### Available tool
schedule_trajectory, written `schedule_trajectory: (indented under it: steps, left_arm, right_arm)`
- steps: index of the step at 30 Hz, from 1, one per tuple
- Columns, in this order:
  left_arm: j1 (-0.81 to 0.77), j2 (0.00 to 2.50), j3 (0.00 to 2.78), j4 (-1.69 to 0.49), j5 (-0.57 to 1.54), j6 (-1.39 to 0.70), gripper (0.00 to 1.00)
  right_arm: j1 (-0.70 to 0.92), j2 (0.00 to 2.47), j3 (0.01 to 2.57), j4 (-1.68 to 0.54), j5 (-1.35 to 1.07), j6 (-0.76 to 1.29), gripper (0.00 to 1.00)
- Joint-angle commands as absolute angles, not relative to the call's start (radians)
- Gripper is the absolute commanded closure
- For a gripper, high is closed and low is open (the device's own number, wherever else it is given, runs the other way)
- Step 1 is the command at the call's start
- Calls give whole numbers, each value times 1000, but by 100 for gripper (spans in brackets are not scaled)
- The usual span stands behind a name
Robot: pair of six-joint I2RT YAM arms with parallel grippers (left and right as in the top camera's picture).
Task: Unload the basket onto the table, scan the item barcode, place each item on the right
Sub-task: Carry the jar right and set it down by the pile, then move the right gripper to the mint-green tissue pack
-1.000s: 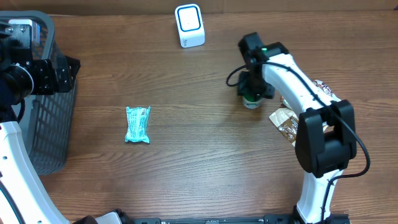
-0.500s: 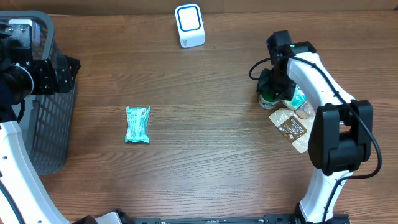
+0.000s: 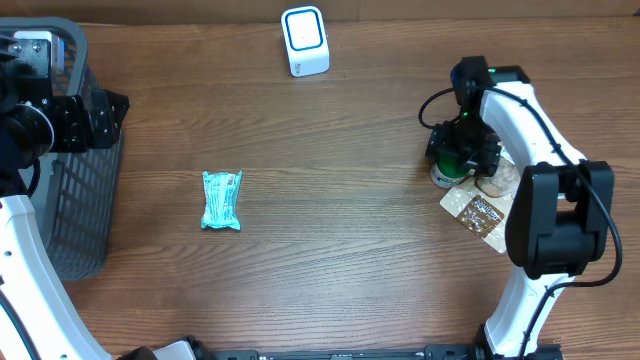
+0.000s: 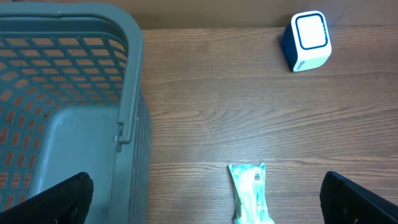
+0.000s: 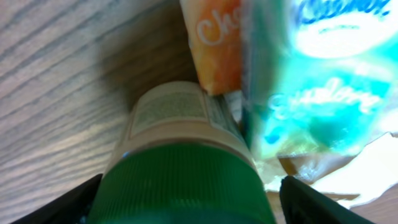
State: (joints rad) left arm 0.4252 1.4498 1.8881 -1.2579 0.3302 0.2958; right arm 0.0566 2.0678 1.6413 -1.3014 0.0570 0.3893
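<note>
- Bottle (image 3: 443,176) is standing by packets (image 3: 480,212) at its four o'clock
- Right claw (image 3: 462,152) is straddling its cap, wide, seemingly not gripping
- Lifting off crooked is risking tipping it

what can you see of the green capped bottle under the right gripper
The bottle has a ribbed green cap and a cream body with a small-print label, plastic by the look. It stands upright on the wooden table, at the edge of a pile of packets. An orange packet and a teal tissue pack lie right beside it, seemingly touching. The right gripper sits over the cap, jaws spread to either side.
</note>
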Motion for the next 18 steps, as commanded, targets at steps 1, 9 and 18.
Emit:
schedule_trajectory:
  steps: [1,9,18]
  left_arm:
    - [418,1451,1886,-1257,340,315,0]
    - [418,1451,1886,-1257,340,315,0]
    - [418,1451,1886,-1257,340,315,0]
  right_arm:
    - [64,2022,1746,-1314,10,355,10]
    - [157,1951,1913,-1313,-236,270,2]
    - [396,1991,1838,-1091,-499,298,9]
